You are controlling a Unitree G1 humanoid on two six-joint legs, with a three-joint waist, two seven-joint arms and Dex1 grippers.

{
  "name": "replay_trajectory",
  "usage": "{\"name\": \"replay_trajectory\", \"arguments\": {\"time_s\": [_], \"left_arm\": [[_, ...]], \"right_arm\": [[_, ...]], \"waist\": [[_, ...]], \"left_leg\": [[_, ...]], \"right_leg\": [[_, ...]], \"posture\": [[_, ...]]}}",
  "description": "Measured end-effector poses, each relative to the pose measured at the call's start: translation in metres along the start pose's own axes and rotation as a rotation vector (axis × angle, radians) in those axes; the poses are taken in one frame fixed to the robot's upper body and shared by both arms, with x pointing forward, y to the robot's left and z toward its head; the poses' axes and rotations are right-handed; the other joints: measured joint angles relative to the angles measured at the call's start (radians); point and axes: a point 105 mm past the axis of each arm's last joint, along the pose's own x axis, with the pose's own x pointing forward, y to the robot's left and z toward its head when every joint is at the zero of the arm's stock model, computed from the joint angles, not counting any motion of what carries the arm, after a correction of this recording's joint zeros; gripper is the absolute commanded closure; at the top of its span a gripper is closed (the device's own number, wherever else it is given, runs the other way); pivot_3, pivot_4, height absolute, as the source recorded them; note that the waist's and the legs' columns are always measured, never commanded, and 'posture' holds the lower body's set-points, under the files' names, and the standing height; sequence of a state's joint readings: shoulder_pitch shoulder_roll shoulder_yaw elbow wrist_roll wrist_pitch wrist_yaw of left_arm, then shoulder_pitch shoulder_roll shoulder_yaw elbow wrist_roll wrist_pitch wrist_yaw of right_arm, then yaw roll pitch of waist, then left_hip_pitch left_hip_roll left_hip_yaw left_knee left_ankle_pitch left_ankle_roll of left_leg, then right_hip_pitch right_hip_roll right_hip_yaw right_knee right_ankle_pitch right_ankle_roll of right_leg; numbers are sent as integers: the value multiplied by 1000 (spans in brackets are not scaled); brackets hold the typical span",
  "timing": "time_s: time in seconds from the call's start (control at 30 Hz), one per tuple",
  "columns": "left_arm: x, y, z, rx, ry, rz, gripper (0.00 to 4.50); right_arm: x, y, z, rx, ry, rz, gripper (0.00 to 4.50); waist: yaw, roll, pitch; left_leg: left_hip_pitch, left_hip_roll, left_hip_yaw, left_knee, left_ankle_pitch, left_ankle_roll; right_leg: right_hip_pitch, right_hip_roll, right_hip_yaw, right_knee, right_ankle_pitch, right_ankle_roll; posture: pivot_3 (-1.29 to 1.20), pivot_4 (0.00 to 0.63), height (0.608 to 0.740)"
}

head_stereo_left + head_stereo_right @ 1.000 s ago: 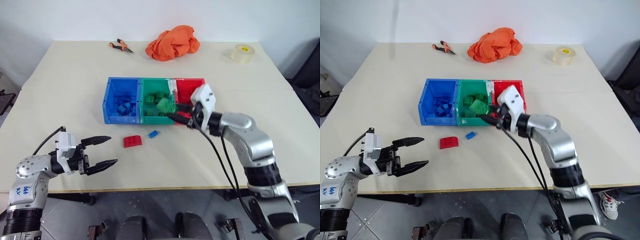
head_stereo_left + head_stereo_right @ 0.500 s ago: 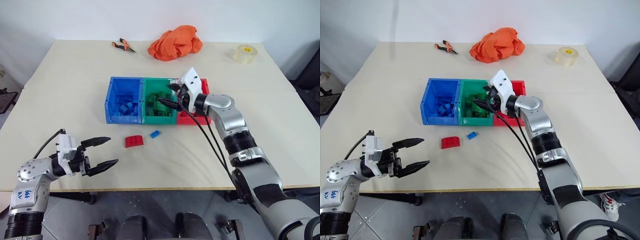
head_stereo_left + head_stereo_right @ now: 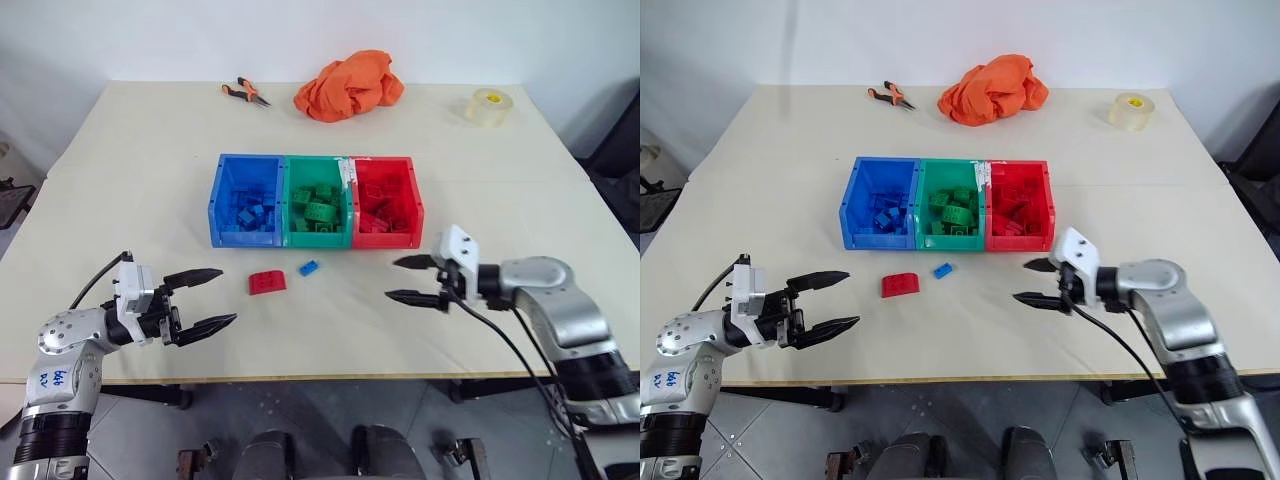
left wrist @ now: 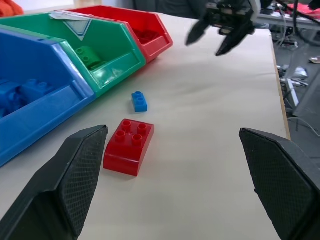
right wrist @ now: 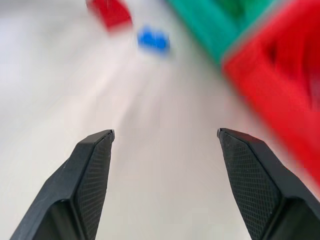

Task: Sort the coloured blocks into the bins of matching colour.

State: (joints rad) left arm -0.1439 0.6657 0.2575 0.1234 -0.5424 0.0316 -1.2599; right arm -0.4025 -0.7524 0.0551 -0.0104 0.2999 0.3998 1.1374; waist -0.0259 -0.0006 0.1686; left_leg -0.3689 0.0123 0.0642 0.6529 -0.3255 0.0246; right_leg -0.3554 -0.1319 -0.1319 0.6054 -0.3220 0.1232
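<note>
While your left gripper (image 3: pixel 205 300) and right gripper (image 3: pixel 408 280) hang wide open and empty, a red block (image 3: pixel 266 283) and blue block (image 3: pixel 308 268) lie before the bins (image 3: pixel 315 240).

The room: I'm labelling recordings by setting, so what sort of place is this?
Probably a lab or workshop test bench: a plain table against a bare wall, with pliers, a roll of tape and sorting bins.

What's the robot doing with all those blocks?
It is sorting toy blocks by colour into the blue bin, green bin and red bin. A red block and a small blue block lie on the table in front of the bins. The left gripper and right gripper are open and empty, one at each side of them.
</note>
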Motion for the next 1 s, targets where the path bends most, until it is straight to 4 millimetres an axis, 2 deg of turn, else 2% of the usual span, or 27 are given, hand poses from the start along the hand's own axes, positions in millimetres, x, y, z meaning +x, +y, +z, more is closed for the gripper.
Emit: {"name": "replay_trajectory", "arguments": {"time_s": [0.1, 0.27, 0.43, 0.53, 0.67, 0.77, 1.0], "left_arm": [[0, 1, 0, 0, -1, -5, 0], [0, 0, 0, 1, -1, -11, 0], [-1, 1, 1, 4, 4, -10, 0], [-2, -1, 1, 7, 11, -2, 0], [-6, -7, 0, 8, 22, 18, 0], [-11, -9, 0, 3, 29, 47, 0], [-13, -15, 5, 15, 28, 72, 0]], "right_arm": [[-12, -1, -11, 12, 43, -27, 1055], [-10, -1, -10, 12, 34, -35, 1055], [16, 2, 11, -19, -50, 3, 1055], [37, 11, 22, -41, -91, 60, 1055], [57, 19, 26, -62, -96, 112, 1055], [69, 18, 31, -85, -109, 128, 1055], [117, 14, 39, -131, -129, 171, 1055]], "waist": [[-1, 0, 0], [2, 0, 0], [1, 0, 0], [0, 0, 0], [4, 0, 0], [1, 0, 0], [-5, 0, 0]], "left_leg": [[0, 0, 1, 0, 0, 0], [0, 0, 1, 1, 0, 0], [0, 0, 0, 1, 0, 0], [0, 0, 0, 1, 0, 0], [-1, 0, -1, 2, 0, 0], [-1, 0, -2, 2, 0, 0], [0, 0, -1, 1, 0, 0]], "right_leg": [[0, 0, 0, -1, 0, 0], [0, 0, 0, -1, 0, 0], [0, 0, 0, 0, 0, 0], [0, 0, 0, 0, 0, 0], [0, 0, 0, 1, 0, 0], [0, 0, 1, 1, 0, 0], [-1, 0, 1, 3, 0, 0]], "posture": [[0, 150, 740], [0, 150, 740], [0, 150, 740], [0, 150, 740], [0, 150, 740], [0, 150, 740], [0, 150, 740]]}}
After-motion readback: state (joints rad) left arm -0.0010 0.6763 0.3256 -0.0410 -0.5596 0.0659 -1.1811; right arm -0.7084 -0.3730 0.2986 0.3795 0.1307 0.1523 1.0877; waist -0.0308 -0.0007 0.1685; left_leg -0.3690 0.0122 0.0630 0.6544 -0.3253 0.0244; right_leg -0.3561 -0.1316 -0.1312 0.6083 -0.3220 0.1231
